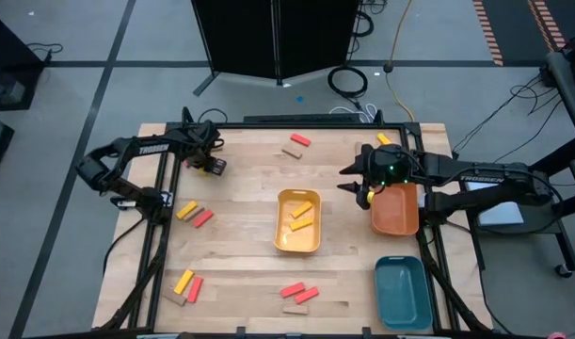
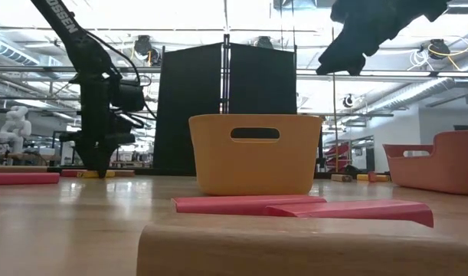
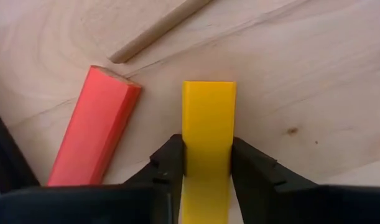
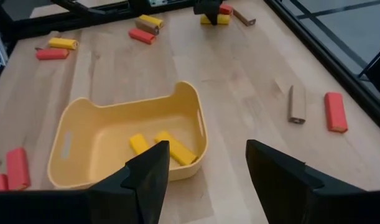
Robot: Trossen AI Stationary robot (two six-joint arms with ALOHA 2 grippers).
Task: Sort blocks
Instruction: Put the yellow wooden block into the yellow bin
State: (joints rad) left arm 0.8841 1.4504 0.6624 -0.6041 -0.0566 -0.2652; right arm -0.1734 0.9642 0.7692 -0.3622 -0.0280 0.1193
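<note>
My left gripper (image 1: 214, 165) stands at the table's far left, pointing down, shut on a yellow block (image 3: 208, 118) that lies on the wood. Beside that block lie a red block (image 3: 93, 134) and a tan block (image 3: 158, 28). My right gripper (image 4: 205, 177) hangs open and holds nothing, above the table between the yellow tray (image 1: 283, 235) and the orange tray (image 1: 396, 215). Two yellow blocks (image 4: 168, 148) lie in the yellow tray. Other red, yellow and tan blocks lie in small groups (image 1: 195, 215) about the table. My left gripper pinches the yellow block's two long sides (image 3: 208, 152) between its two fingers (image 3: 171, 162). The fingers come from above, pointing down, and lie across the block. The block lies flat on the table, its far end sticking out past the fingertips.
A teal tray (image 1: 403, 292) stands at the near right. Block groups lie at the far middle (image 1: 296, 146), the near left (image 1: 185, 285) and the near middle (image 1: 299, 295); a yellow block (image 1: 384, 139) lies behind the orange tray. A black frame edges the table.
</note>
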